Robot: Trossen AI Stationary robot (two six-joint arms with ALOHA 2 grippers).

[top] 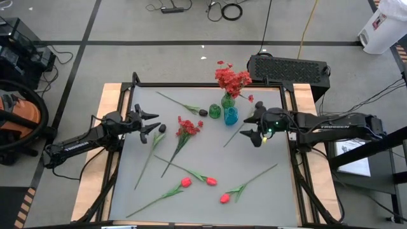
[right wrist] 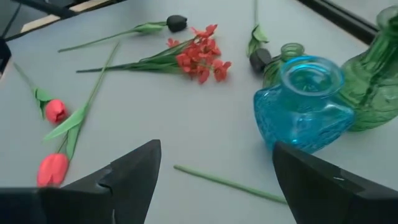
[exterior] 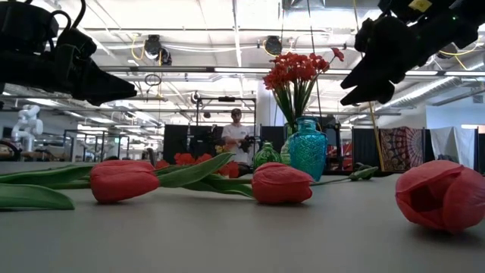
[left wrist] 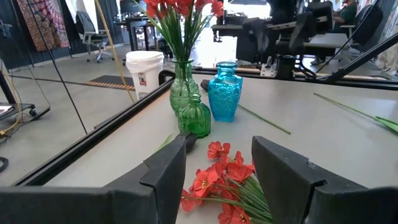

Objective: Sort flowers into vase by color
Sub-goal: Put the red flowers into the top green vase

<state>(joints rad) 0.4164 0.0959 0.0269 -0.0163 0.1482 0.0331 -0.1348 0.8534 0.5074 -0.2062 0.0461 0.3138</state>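
We see the flowers spread over the grey table [top: 254,197]. A bunch of red clustered blossoms [top: 232,79] stands already in the tall green vase [top: 227,100], near the far edge. Just beside it stand a small green vase [top: 215,111] and a blue vase [top: 231,115]; we see no flower in either of them. One more spray of red blossoms [top: 188,126] lies flat at the middle of the table, with thin green stem. Three pinkish-red tulip buds lie nearer the front: one [top: 186,182], the next [top: 210,181] and the last [top: 224,198]. Three dark buds lie on the table too, one [top: 203,112] close to the small green vase, one [top: 161,135] near the left gripper [top: 152,124] and one near the right gripper.

The left gripper hangs over the table with its fingers spread and holds nothing. The right gripper [top: 253,127] hangs beside the blue vase, also released and empty.
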